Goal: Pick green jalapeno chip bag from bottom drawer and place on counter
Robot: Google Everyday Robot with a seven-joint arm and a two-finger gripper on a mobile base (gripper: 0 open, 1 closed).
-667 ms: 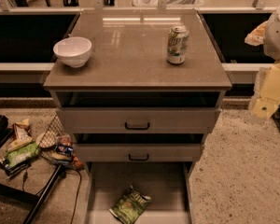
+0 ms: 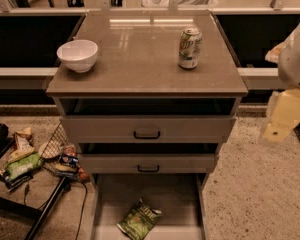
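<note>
The green jalapeno chip bag (image 2: 138, 219) lies crinkled on the floor of the pulled-out bottom drawer (image 2: 110, 204), near its front middle. The counter (image 2: 140, 59) is the glossy grey-brown top of the cabinet. My gripper (image 2: 284, 116), pale yellow below a white arm, hangs at the right edge of the view. It is beside the cabinet higher than the counter top, well above and to the right of the bag, and it holds nothing that I can see.
A white bowl (image 2: 78, 55) stands on the counter's left and a green-and-white soda can (image 2: 190, 47) on its right. The two upper drawers (image 2: 147, 130) stand slightly open. Snack bags and a wire basket (image 2: 50, 156) clutter the floor at left, with a dark frame.
My gripper has sunk a little at the right edge. The bag, bowl and can have not moved.
</note>
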